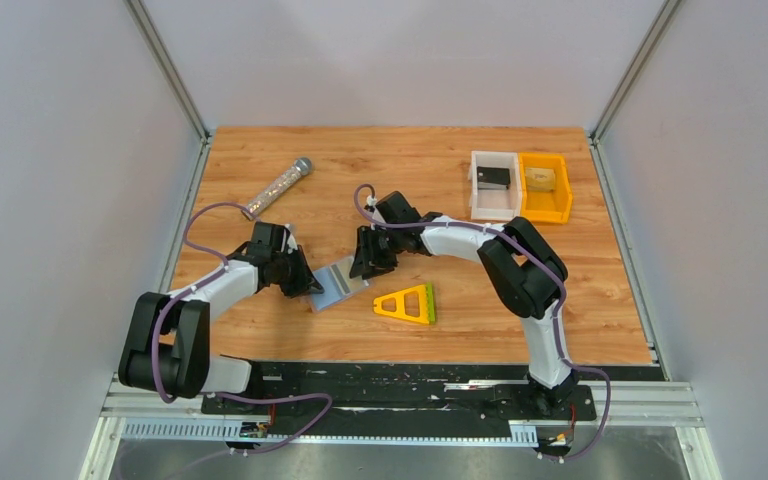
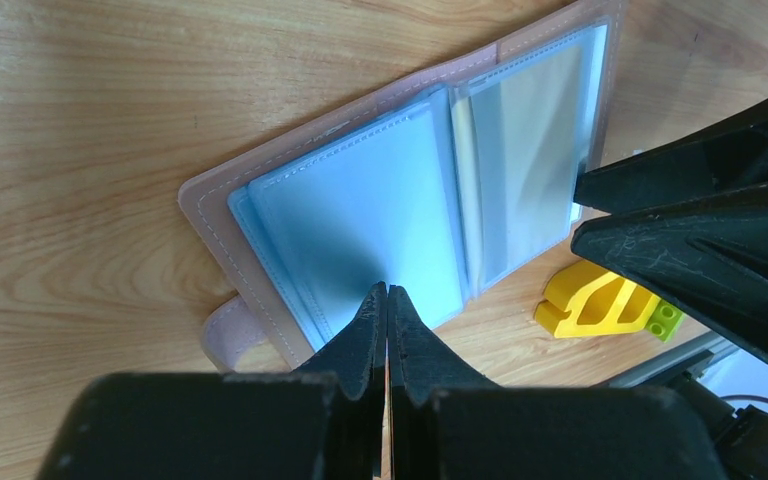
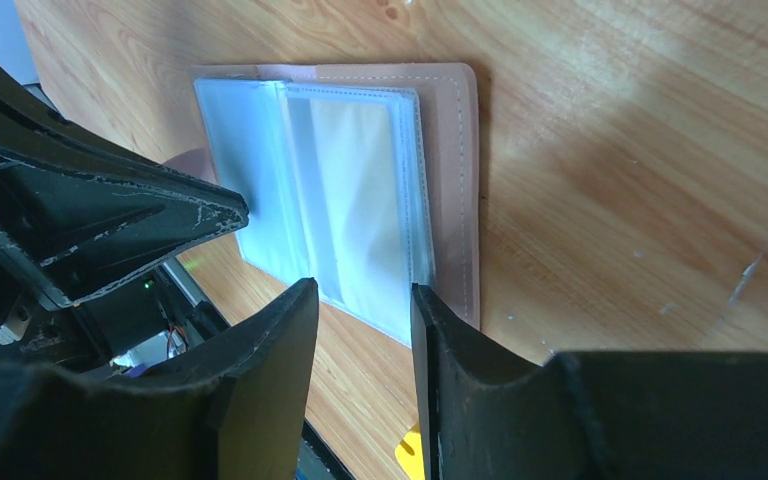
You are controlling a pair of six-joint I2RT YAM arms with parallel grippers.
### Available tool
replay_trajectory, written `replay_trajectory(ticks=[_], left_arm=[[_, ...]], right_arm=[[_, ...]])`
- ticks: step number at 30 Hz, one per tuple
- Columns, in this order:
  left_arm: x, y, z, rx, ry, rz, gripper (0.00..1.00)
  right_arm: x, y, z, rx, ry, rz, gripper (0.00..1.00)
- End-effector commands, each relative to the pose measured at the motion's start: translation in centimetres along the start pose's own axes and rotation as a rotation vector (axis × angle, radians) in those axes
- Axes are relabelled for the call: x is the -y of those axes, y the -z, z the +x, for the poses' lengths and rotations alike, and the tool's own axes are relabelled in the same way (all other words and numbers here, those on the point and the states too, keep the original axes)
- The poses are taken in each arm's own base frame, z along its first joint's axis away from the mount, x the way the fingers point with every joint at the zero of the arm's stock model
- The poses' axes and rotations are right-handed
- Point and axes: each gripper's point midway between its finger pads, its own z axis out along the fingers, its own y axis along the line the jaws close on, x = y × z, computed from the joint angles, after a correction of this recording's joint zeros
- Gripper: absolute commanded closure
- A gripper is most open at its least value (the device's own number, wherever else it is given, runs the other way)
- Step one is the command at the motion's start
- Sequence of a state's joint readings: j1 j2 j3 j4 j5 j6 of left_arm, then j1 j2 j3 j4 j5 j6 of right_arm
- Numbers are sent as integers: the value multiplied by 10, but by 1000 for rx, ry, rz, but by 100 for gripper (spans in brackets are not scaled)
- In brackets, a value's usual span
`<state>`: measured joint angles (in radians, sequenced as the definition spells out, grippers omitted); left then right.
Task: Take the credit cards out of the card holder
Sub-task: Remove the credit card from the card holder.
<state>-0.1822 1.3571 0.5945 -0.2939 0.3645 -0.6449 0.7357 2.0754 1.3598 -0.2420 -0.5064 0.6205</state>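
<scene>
Arms bend inward over the open card holder [image 1: 337, 285], left jaws pressed together, right jaws spread.

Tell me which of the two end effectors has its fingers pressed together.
The left end effector: its fingers meet with no gap, at the edge of the card holder. The fingers of the right end effector stand clearly apart.

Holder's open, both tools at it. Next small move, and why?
Probably ease the right tool forward and close it on the tan card. The card holder lies open, the left tool is shut, tips at its blue page, and the right tool stands open at its edge.
</scene>
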Motion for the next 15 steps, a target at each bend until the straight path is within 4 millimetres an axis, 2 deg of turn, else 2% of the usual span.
replay_trajectory(ticks=[1,9,15], left_arm=[[1,-2,-4,12,-12,12,100],[0,-4,-3,5,-9,15,100],[1,-4,-3,6,-10,19,100]], right_arm=[[-20,-2,-12,24,24,-56,60],[-19,-5,-11,18,7,-56,60],[-31,-3,-10,7,4,-105,60]])
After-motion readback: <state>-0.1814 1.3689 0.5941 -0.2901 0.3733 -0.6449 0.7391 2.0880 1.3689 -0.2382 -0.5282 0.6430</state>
